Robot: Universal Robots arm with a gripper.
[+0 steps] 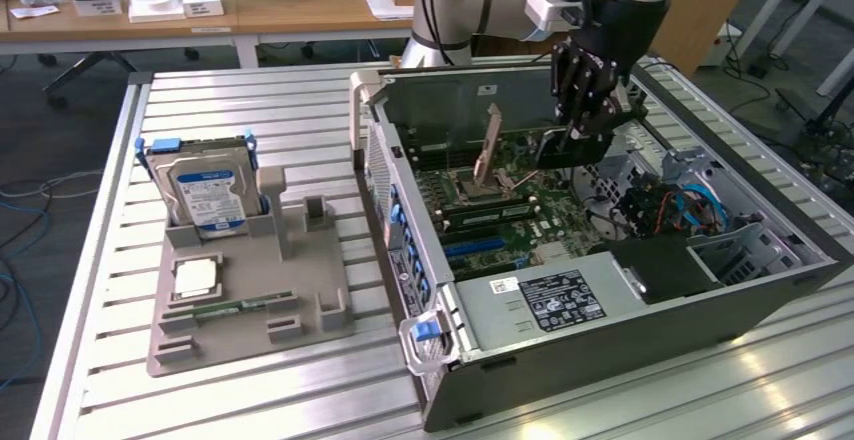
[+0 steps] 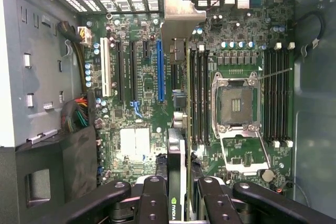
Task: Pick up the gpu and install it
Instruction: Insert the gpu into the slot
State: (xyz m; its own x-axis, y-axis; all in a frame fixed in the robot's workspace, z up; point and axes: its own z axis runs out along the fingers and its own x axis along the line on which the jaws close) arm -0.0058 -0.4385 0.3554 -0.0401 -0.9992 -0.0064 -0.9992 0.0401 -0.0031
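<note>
Near edge: the gpu (image 2: 177,153) runs edge-on out from me above the motherboard (image 2: 121,119), the blue slot (image 2: 160,72) just beside it, case walls well apart. My gripper (image 2: 181,190) has its fingers (image 2: 153,199) clamped on the gpu. Farther out, the open case (image 1: 627,330) sits on a slatted metal table (image 1: 240,110), with a hard drive (image 1: 203,195) upright at the exterior view's left.

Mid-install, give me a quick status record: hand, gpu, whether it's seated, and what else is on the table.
hand: shut on the gpu, inside the open case
gpu: edge-on over the motherboard, beside the blue slot
seated: not yet
fixture: at the exterior view's left, hard drive standing upright in it
</note>
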